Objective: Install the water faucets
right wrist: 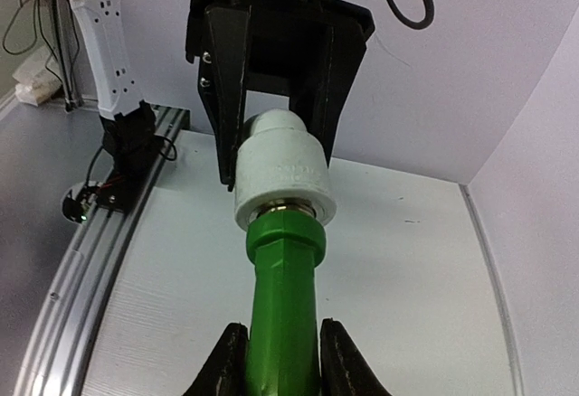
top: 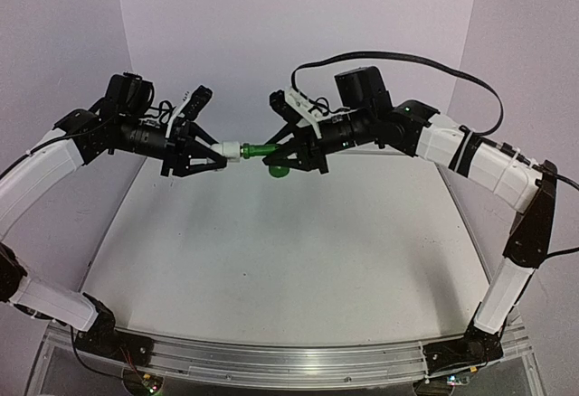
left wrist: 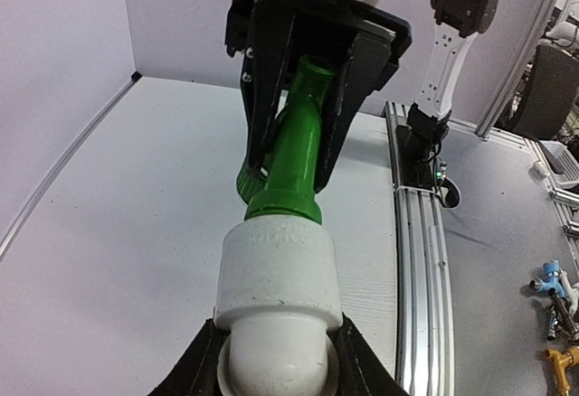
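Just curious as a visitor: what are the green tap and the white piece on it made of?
The green tap looks like moulded plastic: even colour, smooth, slightly glossy. The white piece seems plastic too, duller, matte. The thin shiny ring where they meet is probably metal.

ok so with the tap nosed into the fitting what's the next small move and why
Probably hold the white fitting steady in the left jaws and have the right jaws twist the green tap further in. The two are mated in mid-air, but the right wrist view shows a thin metal ring exposed at the joint, so the tap looks not fully seated.
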`<action>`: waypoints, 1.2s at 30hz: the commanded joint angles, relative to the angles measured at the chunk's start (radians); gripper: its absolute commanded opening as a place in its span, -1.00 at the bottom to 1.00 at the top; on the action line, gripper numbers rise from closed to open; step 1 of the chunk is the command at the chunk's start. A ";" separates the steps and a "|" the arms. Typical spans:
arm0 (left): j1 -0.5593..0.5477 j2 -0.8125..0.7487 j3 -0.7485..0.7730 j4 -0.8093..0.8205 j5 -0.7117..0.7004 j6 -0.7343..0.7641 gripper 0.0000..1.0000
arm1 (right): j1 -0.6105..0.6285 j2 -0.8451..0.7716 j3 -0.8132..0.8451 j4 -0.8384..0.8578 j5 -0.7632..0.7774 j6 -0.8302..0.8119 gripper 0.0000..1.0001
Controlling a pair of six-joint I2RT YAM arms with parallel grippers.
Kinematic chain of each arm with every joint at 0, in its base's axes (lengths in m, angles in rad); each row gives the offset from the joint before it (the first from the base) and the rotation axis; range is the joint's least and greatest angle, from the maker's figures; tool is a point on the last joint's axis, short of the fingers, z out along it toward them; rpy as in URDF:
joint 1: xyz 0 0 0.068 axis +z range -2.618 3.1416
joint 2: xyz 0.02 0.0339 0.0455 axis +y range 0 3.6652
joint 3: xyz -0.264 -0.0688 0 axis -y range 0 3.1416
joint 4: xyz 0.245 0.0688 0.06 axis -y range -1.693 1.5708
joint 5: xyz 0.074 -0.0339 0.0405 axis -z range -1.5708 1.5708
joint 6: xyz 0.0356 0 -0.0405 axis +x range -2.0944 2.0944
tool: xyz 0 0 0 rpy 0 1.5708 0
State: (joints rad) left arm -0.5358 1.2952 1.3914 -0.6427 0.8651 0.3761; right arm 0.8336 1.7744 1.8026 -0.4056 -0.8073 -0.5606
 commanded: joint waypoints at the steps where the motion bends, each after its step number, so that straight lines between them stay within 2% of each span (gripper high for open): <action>1: -0.044 0.017 -0.007 0.153 0.098 0.015 -1.00 | 0.070 -0.013 0.087 0.164 -0.271 0.127 -1.00; 6: -0.044 0.017 -0.012 0.153 0.088 0.025 -1.00 | 0.069 0.028 0.139 0.160 -0.324 0.210 -1.00; 14: -0.050 0.013 -0.045 0.150 0.068 0.077 -1.00 | 0.068 0.029 0.129 0.153 -0.321 0.242 -1.00; 19: -0.061 -0.020 -0.089 0.151 0.050 0.227 -1.00 | 0.065 0.073 0.169 0.153 -0.386 0.307 -1.00; 22: -0.107 -0.049 -0.121 0.151 -0.015 0.339 -1.00 | 0.065 0.083 0.171 0.153 -0.389 0.328 -1.00; 27: -0.127 -0.060 -0.119 0.147 -0.110 0.379 -1.00 | 0.065 0.097 0.181 0.152 -0.382 0.394 -1.00; 30: -0.128 -0.065 -0.121 0.133 -0.144 0.408 -1.00 | 0.064 0.079 0.155 0.154 -0.336 0.403 -1.00; 33: -0.127 -0.073 -0.128 0.132 -0.141 0.352 -1.00 | 0.061 0.055 0.114 0.154 -0.237 0.434 -1.00; 36: -0.126 -0.097 -0.193 0.186 -0.136 0.256 -1.00 | 0.052 -0.008 0.012 0.157 -0.050 0.421 -1.00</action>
State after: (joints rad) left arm -0.6107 1.1761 1.2919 -0.5051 0.7452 0.7211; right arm 0.8274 1.8664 1.8729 -0.4541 -1.0781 -0.1782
